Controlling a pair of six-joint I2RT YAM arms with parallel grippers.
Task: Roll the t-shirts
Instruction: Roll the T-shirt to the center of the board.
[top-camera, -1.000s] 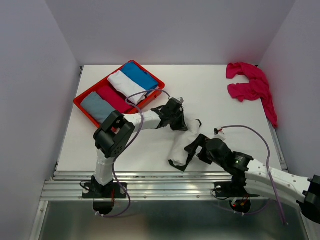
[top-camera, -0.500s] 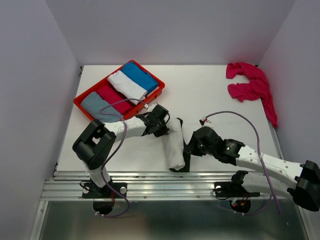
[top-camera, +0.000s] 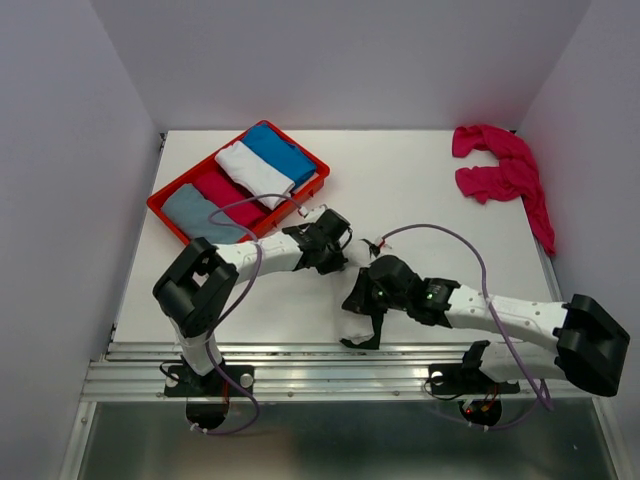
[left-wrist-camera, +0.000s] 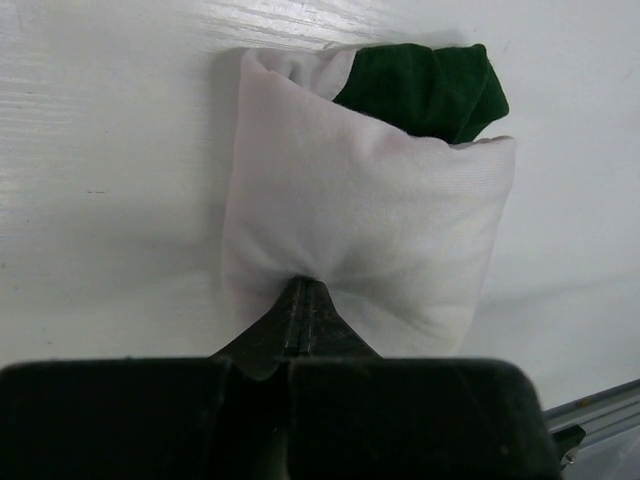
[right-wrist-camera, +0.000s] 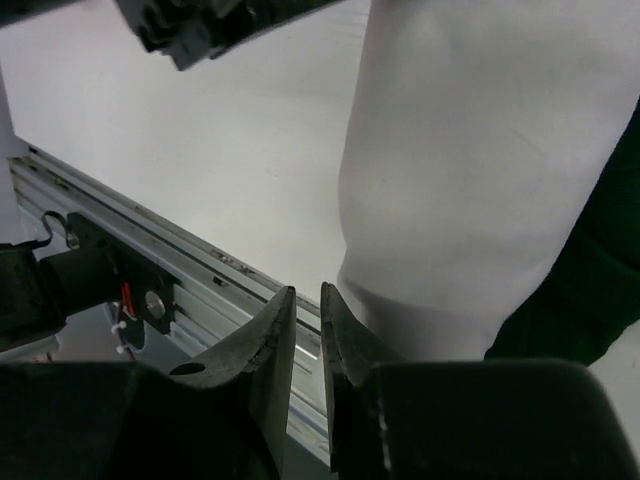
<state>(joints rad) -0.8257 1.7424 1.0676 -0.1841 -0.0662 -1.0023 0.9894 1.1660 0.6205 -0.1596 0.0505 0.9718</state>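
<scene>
Your left gripper (left-wrist-camera: 303, 300) is clamped on the rolled cream-white t-shirt (left-wrist-camera: 360, 220).
Its jaws pinch the roll's near edge, green sleeve (left-wrist-camera: 430, 90) at 1 o'clock. Your right gripper (right-wrist-camera: 305, 310) shows a slit; whether it grips, you cannot tell. The roll lies at the table's (top-camera: 420, 190) 6 o'clock, the pink t-shirt (top-camera: 500, 170) at 2.

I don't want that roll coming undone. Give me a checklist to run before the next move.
1. Left gripper pinching the tee: ok, shut on the white cloth.
2. Right gripper holding the tee: cannot tell; jaws almost shut beside it, no cloth seen between.
3. Roll tidy: not ok; green sleeve pokes out at one end.
4. Pink tee rolled: not ok; heaped loose at the far right.
</scene>
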